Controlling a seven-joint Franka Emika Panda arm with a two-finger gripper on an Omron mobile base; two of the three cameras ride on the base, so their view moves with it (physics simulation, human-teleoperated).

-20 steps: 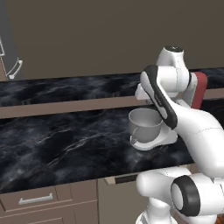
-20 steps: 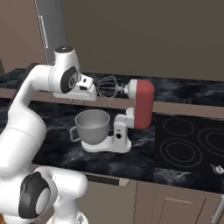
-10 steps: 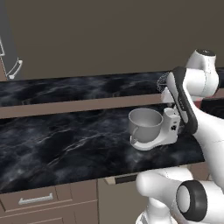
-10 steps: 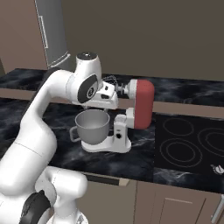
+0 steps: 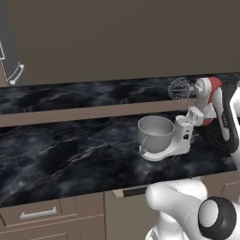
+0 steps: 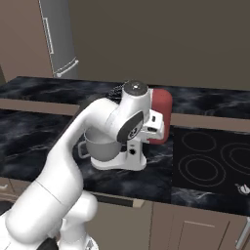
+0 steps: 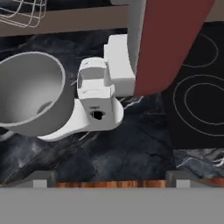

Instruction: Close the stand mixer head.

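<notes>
- Head (image 7: 166,43): rigid, hinged, tilted up over bowl (image 5: 155,132); you push its smooth red top, no grip needed.
- End effector: spread.

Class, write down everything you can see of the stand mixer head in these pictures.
The stand mixer head is a rounded oblong part with a smooth dark red shell. It is tilted up and back, open, hinged on the white mixer body. Its wire whisk hangs in the air above and behind the empty grey metal bowl, not in it. The mixer stands on the dark marbled counter beside the black cooktop. The white arm partly hides the head.
</notes>
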